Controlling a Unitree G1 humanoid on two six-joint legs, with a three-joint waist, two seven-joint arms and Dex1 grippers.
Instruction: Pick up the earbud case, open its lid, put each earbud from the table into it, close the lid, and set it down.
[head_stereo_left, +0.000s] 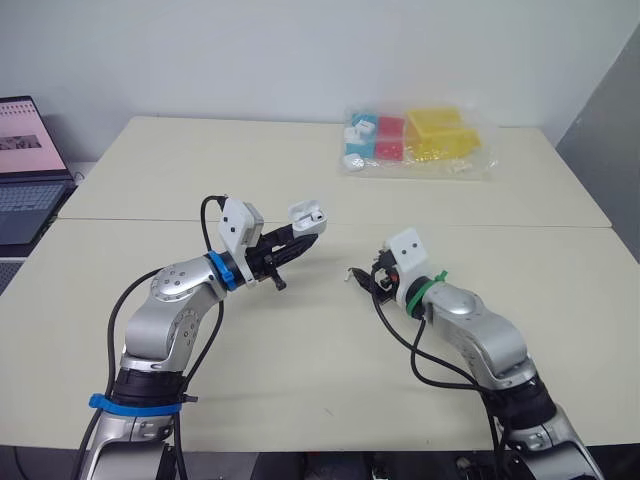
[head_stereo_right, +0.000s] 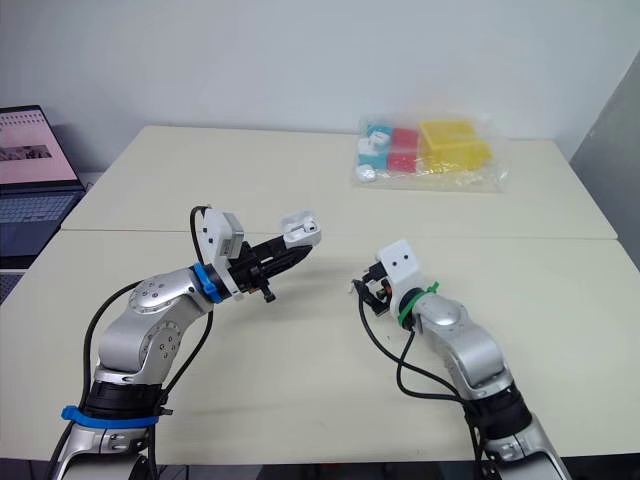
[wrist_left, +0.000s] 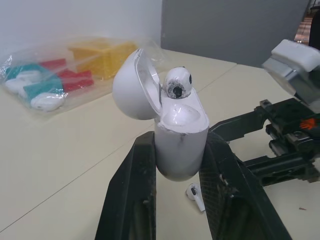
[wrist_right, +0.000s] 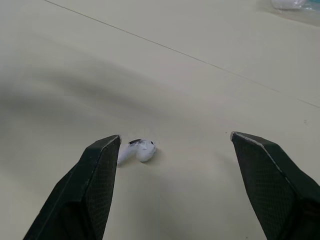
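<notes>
My left gripper (head_stereo_left: 302, 240) is clamped on the case (wrist_left: 181, 145), one finger on each side of its lower body, holding it in the air over the table (head_stereo_left: 200, 170) with the lid (wrist_left: 131, 80) swung back. One earbud (wrist_left: 177, 82) sits in the case's mouth. My right gripper (wrist_right: 176, 138) is spread wide and grasps nothing. It hovers low over the second earbud (wrist_right: 137, 150), which lies on the table just beside one of its fingers rather than midway between them.

The step in hand, as I judge it, is picking up that loose earbud. I would first shift the right gripper sideways until the bud is centred between the fingers, then come straight down and close gently on the rounded body, since a grip on the thin stem would likely let it swivel or flick away. The left arm should hold steady and keep the open mouth turned toward the right arm, so the carry across is short.

Some things I cannot settle. The seated bud rides high, and I cannot tell if it is fully home. The empty socket beside it is hard to make out. The loose bud's stem end runs partly behind the finger.
</notes>
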